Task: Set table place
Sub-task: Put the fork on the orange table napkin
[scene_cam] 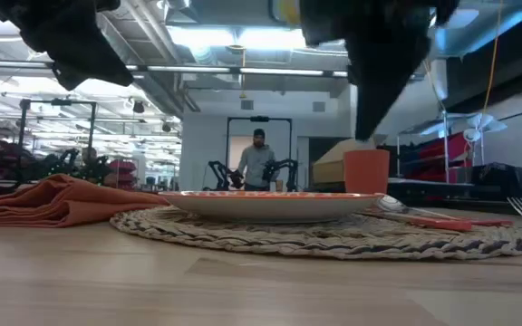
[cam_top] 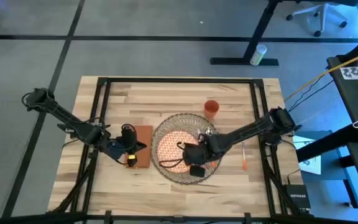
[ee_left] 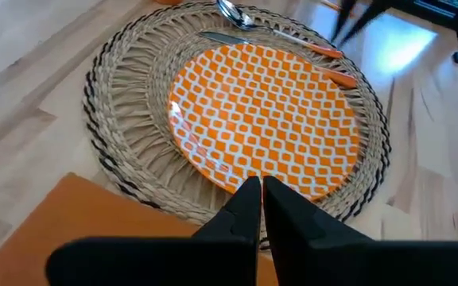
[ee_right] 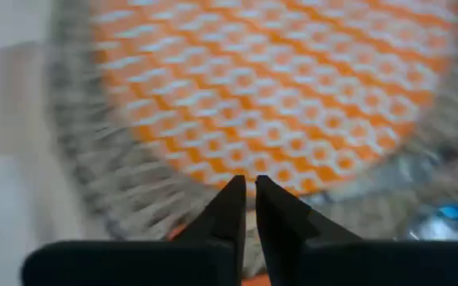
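A round woven placemat point(cam_top: 166, 130) lies mid-table with the orange patterned plate point(cam_top: 174, 148) on it. Spoon and knife point(ee_left: 281, 36) rest on the mat's right part, beside the plate. The orange cup point(cam_top: 211, 107) stands on the table behind the mat. The fork point(cam_top: 244, 157) lies on the wood to the right. The rust-orange napkin point(cam_top: 144, 138) lies left of the mat. My left gripper point(ee_left: 261, 195) hovers shut above the napkin's right edge. My right gripper point(ee_right: 249, 191) hovers shut over the plate's right rim.
Bare wood lies along the table's near edge point(cam_top: 166, 193) and its far edge. A person point(scene_cam: 258, 163) stands far off in the room behind the table. A desk leg and a bottle point(cam_top: 258, 55) are on the floor beyond the far edge.
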### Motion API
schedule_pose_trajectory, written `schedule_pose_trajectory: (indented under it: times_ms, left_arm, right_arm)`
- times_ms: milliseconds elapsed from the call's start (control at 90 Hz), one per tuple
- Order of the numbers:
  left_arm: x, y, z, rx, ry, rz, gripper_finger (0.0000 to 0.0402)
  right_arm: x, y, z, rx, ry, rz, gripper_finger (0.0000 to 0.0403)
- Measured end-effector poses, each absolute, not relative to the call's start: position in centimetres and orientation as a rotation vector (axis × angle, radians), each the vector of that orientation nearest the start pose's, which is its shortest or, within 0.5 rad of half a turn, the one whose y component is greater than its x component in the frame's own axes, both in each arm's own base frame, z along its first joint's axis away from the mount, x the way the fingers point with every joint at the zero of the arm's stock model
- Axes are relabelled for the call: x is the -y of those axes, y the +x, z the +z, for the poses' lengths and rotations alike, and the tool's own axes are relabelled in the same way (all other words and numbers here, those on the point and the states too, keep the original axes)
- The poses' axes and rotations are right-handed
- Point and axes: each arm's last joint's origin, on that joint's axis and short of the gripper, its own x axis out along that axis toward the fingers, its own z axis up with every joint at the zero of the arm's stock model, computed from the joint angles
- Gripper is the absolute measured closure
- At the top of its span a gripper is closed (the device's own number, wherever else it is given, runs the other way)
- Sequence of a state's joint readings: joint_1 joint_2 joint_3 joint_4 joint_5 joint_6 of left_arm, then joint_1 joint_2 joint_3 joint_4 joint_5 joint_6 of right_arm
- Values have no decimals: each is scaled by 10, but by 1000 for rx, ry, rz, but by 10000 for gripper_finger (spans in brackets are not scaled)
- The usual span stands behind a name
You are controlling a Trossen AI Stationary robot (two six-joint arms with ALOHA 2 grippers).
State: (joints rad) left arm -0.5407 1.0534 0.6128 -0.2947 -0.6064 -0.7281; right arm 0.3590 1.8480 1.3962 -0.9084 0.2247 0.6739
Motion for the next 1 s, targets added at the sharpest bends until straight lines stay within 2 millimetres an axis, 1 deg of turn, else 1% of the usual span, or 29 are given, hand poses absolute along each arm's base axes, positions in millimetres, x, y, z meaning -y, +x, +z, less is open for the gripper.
schedule_pose_trajectory:
  times_ms: [56, 133, 200, 256, 333, 433, 533, 700, 856, 1000]
  left_arm:
    - [92, 184, 221, -553, -308, 276, 402]
    - [93, 183, 221, -554, -308, 271, 402]
    - [93, 183, 221, -555, -307, 268, 402]
    - [94, 183, 221, -554, -310, 266, 402]
    - [94, 182, 221, -554, -310, 263, 402]
    - [95, 182, 221, -555, -316, 260, 402]
    - [96, 181, 221, -555, -322, 257, 402]
    - [96, 181, 221, -554, -326, 258, 402]
    - [96, 181, 221, -554, -331, 259, 402]
    - [96, 181, 221, -554, -331, 259, 402]
  right_arm:
    - [-120, 330, 212, -1204, 202, -426, 401]
    - [-121, 314, 217, -1079, 238, -581, 402]
    - [-121, 300, 219, -990, 280, -675, 402]
    - [-120, 287, 218, -963, 319, -719, 402]
    - [-118, 270, 214, -968, 363, -773, 402]
    - [-114, 248, 210, -1033, 414, -859, 402]
    - [-111, 228, 205, -1149, 463, -936, 402]
    - [-104, 201, 200, -1303, 521, -1018, 402]
    - [-98, 183, 192, -1347, 627, -1033, 402]
    - [-94, 174, 185, -1347, 712, -1001, 402]
